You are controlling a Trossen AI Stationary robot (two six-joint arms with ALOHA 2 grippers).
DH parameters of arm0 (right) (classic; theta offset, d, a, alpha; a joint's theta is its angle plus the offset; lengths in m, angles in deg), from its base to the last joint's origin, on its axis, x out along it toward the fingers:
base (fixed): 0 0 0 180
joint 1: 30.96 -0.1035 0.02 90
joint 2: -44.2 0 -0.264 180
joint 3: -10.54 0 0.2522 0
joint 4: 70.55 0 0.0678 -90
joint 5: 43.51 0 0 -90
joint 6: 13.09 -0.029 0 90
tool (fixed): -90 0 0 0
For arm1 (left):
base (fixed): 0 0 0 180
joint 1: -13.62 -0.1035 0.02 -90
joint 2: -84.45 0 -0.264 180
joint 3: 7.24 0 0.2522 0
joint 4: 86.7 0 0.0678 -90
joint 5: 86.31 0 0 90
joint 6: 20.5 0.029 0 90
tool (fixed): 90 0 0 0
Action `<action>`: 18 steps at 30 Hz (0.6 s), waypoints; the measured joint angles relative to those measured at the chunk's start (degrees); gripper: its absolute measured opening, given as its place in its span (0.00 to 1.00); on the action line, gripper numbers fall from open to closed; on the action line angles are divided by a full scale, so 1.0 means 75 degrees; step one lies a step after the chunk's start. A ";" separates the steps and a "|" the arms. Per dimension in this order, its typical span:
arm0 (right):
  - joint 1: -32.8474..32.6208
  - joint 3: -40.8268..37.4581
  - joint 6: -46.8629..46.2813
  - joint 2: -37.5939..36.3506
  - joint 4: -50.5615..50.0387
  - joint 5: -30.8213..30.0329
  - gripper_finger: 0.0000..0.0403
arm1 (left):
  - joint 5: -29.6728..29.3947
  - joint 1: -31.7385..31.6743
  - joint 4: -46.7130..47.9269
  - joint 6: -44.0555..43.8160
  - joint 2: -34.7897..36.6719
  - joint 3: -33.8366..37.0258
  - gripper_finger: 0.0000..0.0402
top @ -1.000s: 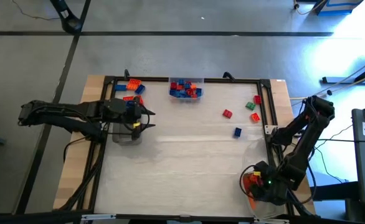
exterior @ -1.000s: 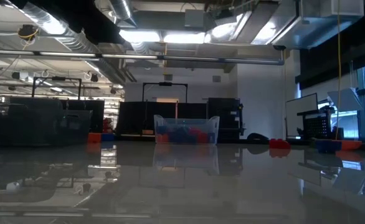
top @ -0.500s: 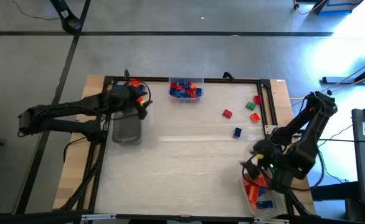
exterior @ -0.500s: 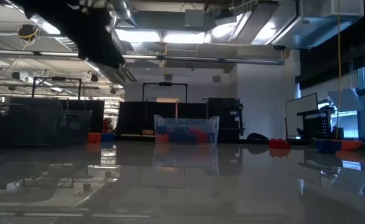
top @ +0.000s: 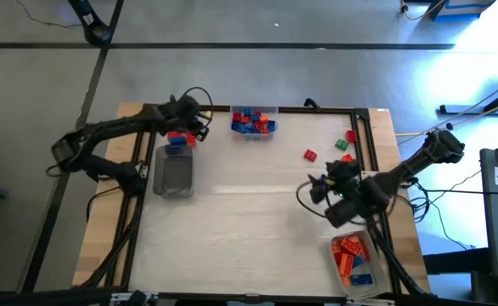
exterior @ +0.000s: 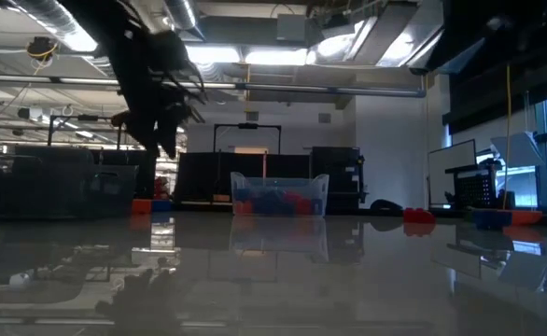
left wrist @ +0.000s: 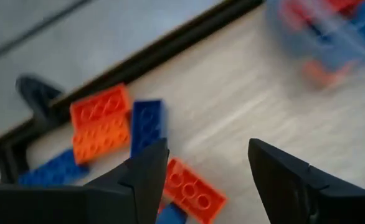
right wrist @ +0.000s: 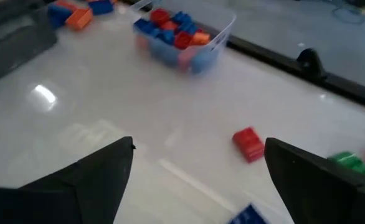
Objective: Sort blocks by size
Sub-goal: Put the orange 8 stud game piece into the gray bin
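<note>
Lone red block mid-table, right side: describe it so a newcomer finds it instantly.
Start at the clear tray of blocks at the table's far edge, then move toward the right arm's side. The red block lies alone on bare table, short of the green block by the frame rail.

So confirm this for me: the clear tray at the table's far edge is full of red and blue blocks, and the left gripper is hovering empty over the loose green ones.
Not quite. The tray does hold red and blue blocks, but the empty left gripper hovers over loose orange and blue blocks, not green ones, as the left wrist view shows.
</note>
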 joint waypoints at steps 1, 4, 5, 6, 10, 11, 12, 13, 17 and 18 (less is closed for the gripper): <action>0.0172 -0.0063 0.0109 0.0000 0.0171 -0.0090 0.89 | 0.0013 -0.0122 0.0224 -0.0143 -0.0234 -0.0170 0.51; 0.0587 -0.0191 0.0342 0.0000 0.0671 -0.0187 0.89 | 0.0145 -0.0404 0.0826 -0.0368 -0.0872 -0.0566 0.49; 0.0693 -0.0223 0.0439 0.0000 0.0787 -0.0191 0.89 | 0.0218 -0.0489 0.0902 -0.0406 -0.1065 -0.0637 0.48; 0.0780 -0.0248 0.0537 0.0000 0.0889 -0.0193 0.89 | 0.0312 -0.0567 0.0967 -0.0460 -0.1245 -0.0691 0.47; 0.0979 -0.0387 0.1015 0.0000 0.1256 -0.0191 0.89 | 0.0837 -0.0804 0.0979 -0.0519 -0.1820 -0.0737 0.47; 0.0983 -0.0419 0.1103 0.0000 0.1375 -0.0195 0.89 | 0.0944 -0.0833 0.1023 -0.0554 -0.1941 -0.0737 0.47; 0.0983 -0.0452 0.1144 0.0000 0.1417 -0.0194 0.89 | 0.1022 -0.0863 0.1090 -0.0613 -0.2055 -0.0737 0.47; 0.0981 -0.0476 0.1189 0.0000 0.1412 -0.0194 0.89 | 0.1072 -0.0870 0.1164 -0.0688 -0.2169 -0.0737 0.47; 0.0966 -0.0519 0.1245 0.0000 0.1432 -0.0192 0.89 | 0.1104 -0.0866 0.1398 -0.0719 -0.2559 -0.0737 0.46; 0.0966 -0.0520 0.1243 0.0003 0.1441 -0.0196 0.89 | 0.1148 -0.0866 0.1392 -0.0717 -0.2637 -0.0737 0.46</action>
